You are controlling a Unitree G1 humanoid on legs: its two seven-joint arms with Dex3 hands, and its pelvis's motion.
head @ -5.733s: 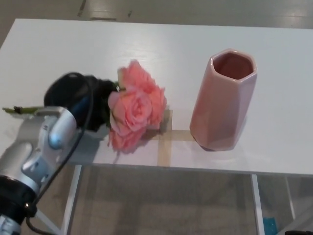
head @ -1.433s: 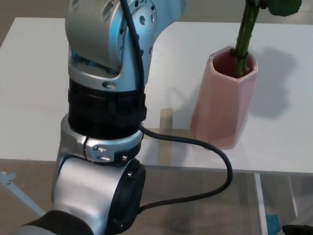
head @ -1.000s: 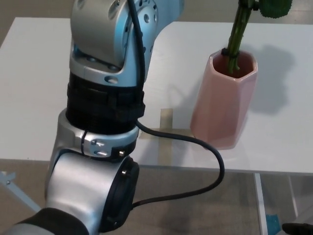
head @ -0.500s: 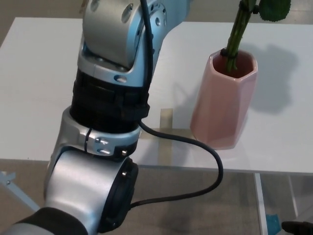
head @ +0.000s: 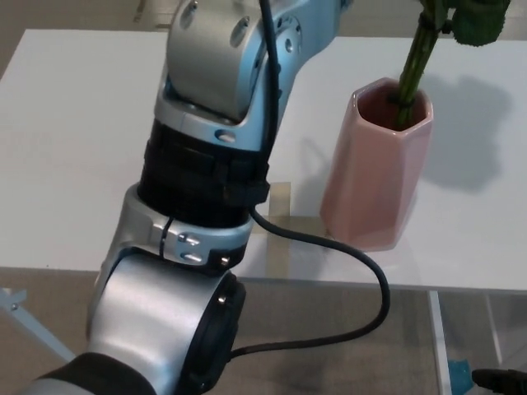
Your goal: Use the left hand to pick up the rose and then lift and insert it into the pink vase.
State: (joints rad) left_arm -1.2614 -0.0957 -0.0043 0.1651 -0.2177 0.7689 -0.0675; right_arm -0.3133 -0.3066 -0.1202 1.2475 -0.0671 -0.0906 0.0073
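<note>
Surface: white table [head: 74, 123] with tan tape strips [head: 278, 226] near its front edge.
Left arm [head: 206, 164]: fills the left and centre, rising out of frame at the top; hand unseen, fingers cannot be told.
Cable [head: 346, 255]: black, looping from the arm.
Pink vase [head: 375, 169]: upright, right of centre.
Rose [head: 416, 62]: green stem standing in the vase mouth, apparently leaning right; bloom cut off above.

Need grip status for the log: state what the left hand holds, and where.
Cannot be told: the left hand is out of frame. Only the rose stem shows, standing in the pink vase.
</note>
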